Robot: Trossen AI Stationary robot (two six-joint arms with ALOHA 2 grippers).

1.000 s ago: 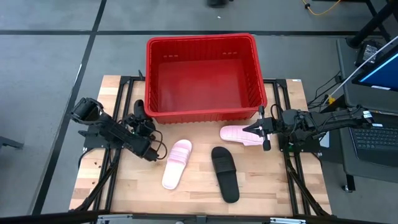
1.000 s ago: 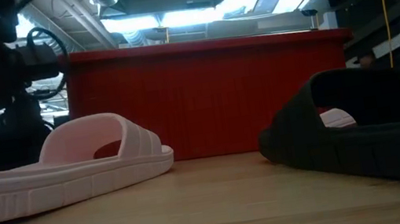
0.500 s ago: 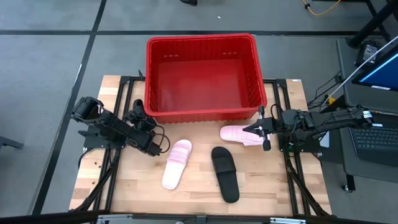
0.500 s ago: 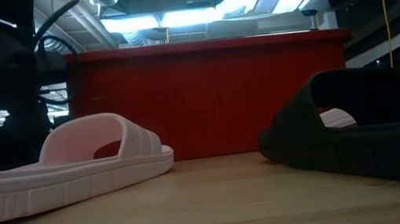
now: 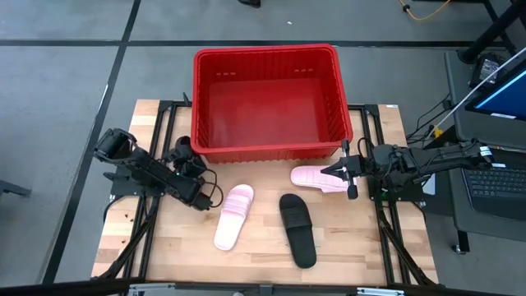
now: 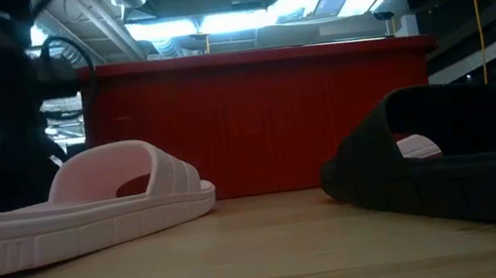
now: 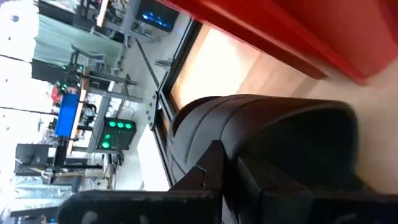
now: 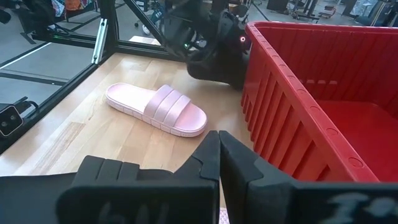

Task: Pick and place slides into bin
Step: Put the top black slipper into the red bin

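Note:
A black slide lies on the table against the red bin's near left corner; it fills the left wrist view. My left gripper is shut, tips at its strap. A pink slide and a second black slide lie flat on their soles in the middle of the table. Another pink slide lies near the bin's near right corner. My right gripper is shut over that slide's right end. The bin holds no slides. My left gripper's shut fingertips stand right at the black slide's strap, coming level from the table's near left. They have just shut on it and have it between them. My right gripper stands over the pink slide's end; I cannot tell whether it touches.
The bin stands on the table's far edge, its near wall rising over the wooden table top. Bare wood lies at the near left and near right corners. A laptop and cables sit to the right of the table.
My left arm has shifted a little by the bin's near left corner; in the low view its dark bulk rose and then came down again. The slides on the table and my right gripper have kept still.

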